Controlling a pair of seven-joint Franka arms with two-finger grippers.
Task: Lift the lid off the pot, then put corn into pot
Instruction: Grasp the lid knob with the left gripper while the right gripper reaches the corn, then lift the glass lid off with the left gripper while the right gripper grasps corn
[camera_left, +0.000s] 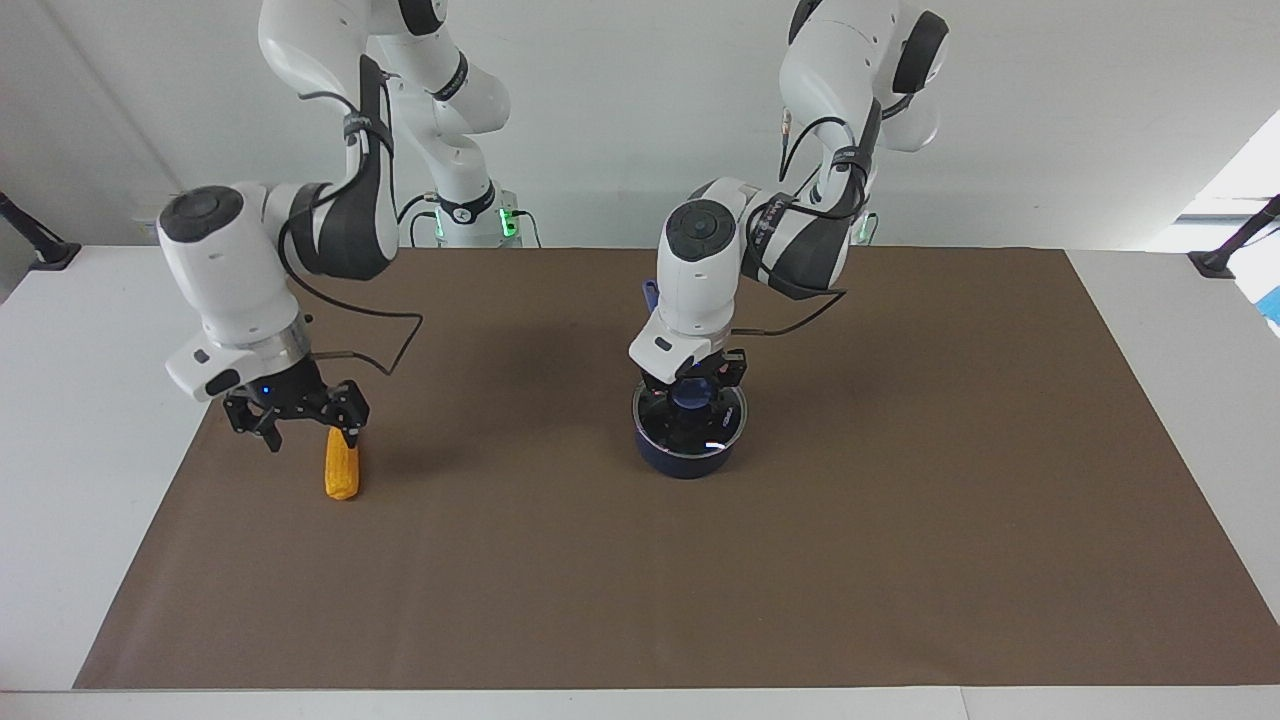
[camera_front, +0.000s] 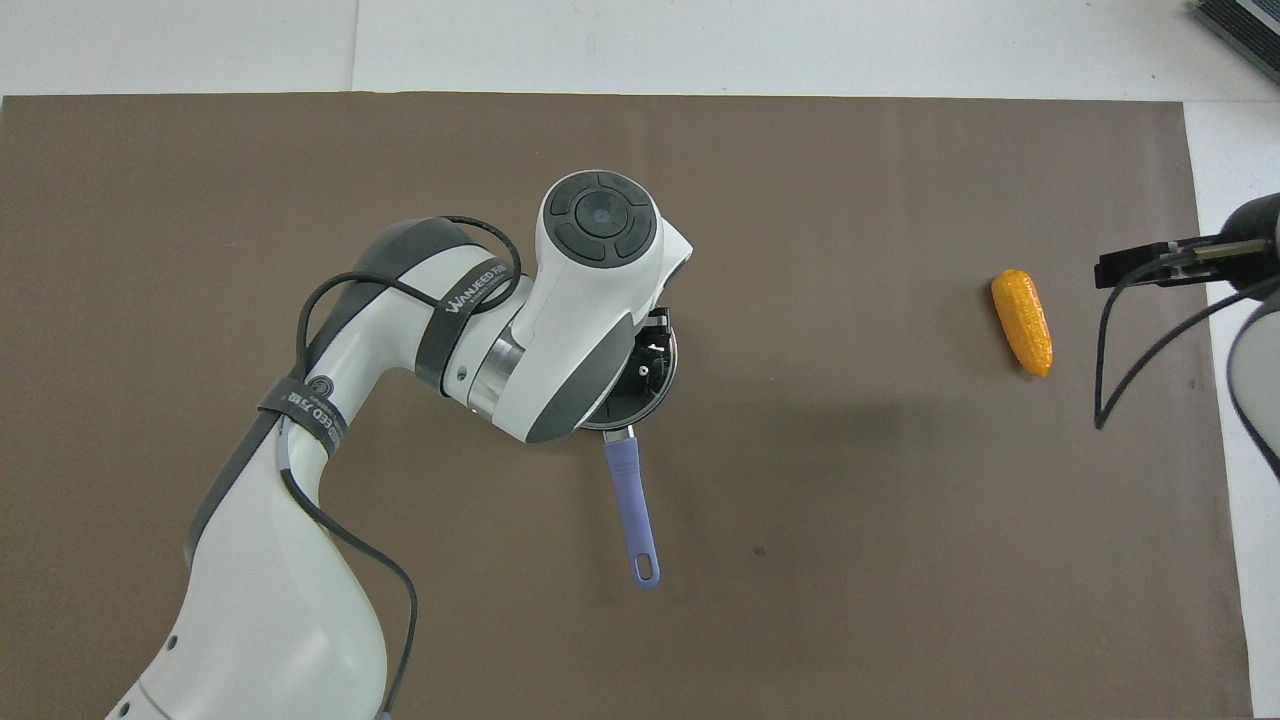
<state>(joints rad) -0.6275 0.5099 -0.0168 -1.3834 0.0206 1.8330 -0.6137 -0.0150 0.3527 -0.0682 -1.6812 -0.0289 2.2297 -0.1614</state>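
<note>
A brown mat (camera_left: 900, 520) covers most of the white table (camera_left: 100, 400), and everything here is placed against the pot (camera_left: 686, 452), which stands near the middle of that mat.

The left arm (camera_left: 770, 240) bends down from its base and ends directly over the pot. The right arm (camera_left: 300, 220) reaches out toward its own end of the table, well apart from the pot.

The pot is a dark navy saucepan whose long blue handle (camera_front: 630, 505) points toward the robots. The lid (camera_left: 715, 428) is on it, a clear glass disc with a thin metal rim, sitting flat on the pot's rim and not yet lifted.

The left gripper (camera_left: 692, 392) is down on the lid's centre, its fingers closed on the blue knob (camera_left: 690, 398) (only a sliver of the knob shows between them).

The right gripper (camera_left: 305, 432) hangs well above the mat with its fingers spread apart, holding nothing, its nearer finger still clear of the corn (camera_left: 342, 470).

The corn lies flat on the mat, well away from the pot toward the right arm's end, about as far from the robots as the pot.
</note>
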